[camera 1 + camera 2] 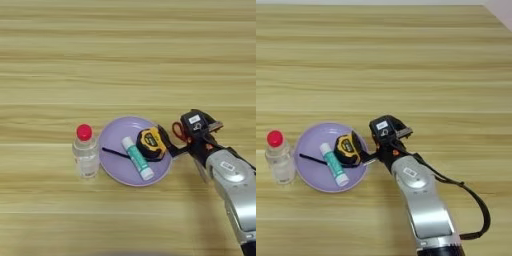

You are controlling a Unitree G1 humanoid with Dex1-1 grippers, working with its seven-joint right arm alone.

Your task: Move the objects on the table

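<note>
On the wooden bench [125, 50], a lilac plate [116, 134] carries the glue stick [137, 158], lying flat, a yellow and black tape measure [151, 143] touching its right side, and a thin black stick [115, 153] to its left. Just left of the plate stands a clear bottle with red cap [85, 152], upright. The right gripper [172, 145] sits at the plate's right rim; its jaws are parted. Red scissor handles [178, 131] show beside the gripper; the blades are hidden.

Scissors [178, 131] mostly hidden behind gripper [170, 145]; only red loop shows.
</note>
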